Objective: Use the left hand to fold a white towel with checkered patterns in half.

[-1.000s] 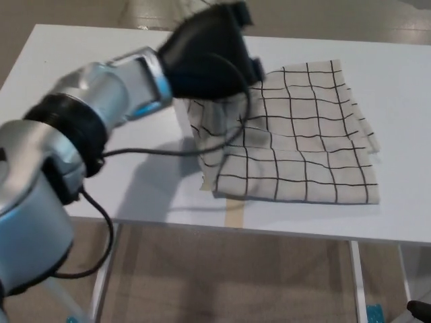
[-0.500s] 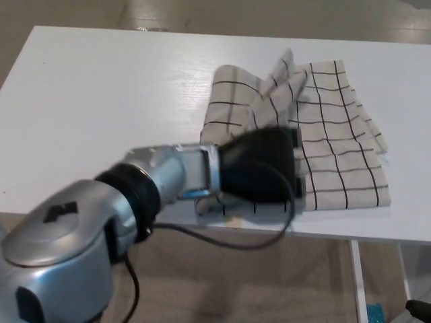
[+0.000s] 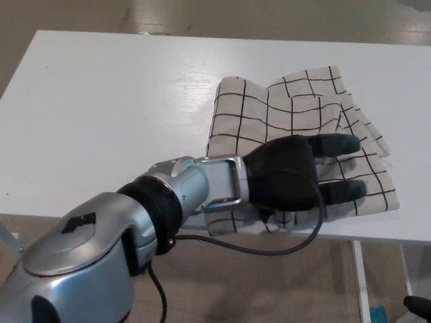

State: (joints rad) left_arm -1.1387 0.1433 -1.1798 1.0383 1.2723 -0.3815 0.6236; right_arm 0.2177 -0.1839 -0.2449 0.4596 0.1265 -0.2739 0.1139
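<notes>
1. Two robot hands are in the picture, the left one coming in from the lower left on a silver arm (image 3: pixel 135 229) with a black cable (image 3: pixel 269 250) looping beneath the wrist.
2. Its two thick fingers (image 3: pixel 333 144) are stretched out flat and apart, pointing to the right, palm down; they pinch nothing.
3. The left robot hand is over the near part of the towel (image 3: pixel 269 114), though whether there is contact with the cloth under the palm cannot be made out.
4. One towel, white with a black checkered grid, sits on the right half of the desk (image 3: pixel 108 101).
5. The towel is bunched in layers, with a rumpled fold rising at its far side and several stacked edges showing along its right side.
6. Its near edge lies just at the front rim of the desk, partly hidden under the wrist.
7. One desk, white-topped; its left half is bare surface.
8. The right robot hand shows only as a small dark tip at the lower right corner.
9. Below the desk's front rim, a pale floor (image 3: pixel 269 289) and one white desk leg (image 3: pixel 359 282) are visible at the lower right.
</notes>
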